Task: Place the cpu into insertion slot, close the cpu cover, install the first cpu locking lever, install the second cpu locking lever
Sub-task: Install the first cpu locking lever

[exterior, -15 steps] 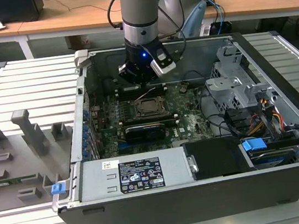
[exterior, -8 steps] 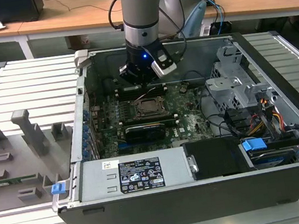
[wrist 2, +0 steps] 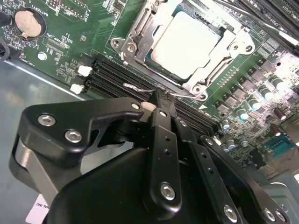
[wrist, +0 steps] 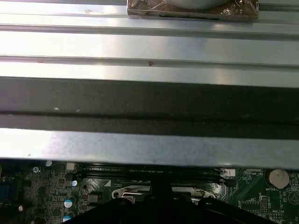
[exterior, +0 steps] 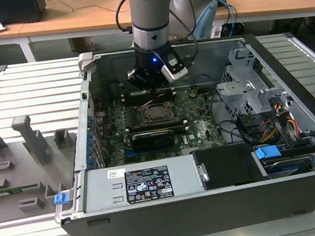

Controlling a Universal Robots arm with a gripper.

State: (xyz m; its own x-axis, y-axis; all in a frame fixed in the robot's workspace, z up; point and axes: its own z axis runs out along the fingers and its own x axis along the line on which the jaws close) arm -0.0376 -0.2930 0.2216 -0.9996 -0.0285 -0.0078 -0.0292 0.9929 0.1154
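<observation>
With the cpu (wrist 2: 187,39) seated in the insertion slot (wrist 2: 142,56) under the closed cpu cover (wrist 2: 233,46), the gripper (wrist 2: 159,100), fingers closed and holding nothing, bears near a thin locking lever (wrist 2: 135,87), which may slip and scrape the adjacent memory slots (wrist 2: 112,74).

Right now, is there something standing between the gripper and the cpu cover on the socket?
Nothing visible does. In the second wrist view the gripper sits over the black memory slots beside the socket, and the cpu cover lies closed around the cpu.
</observation>
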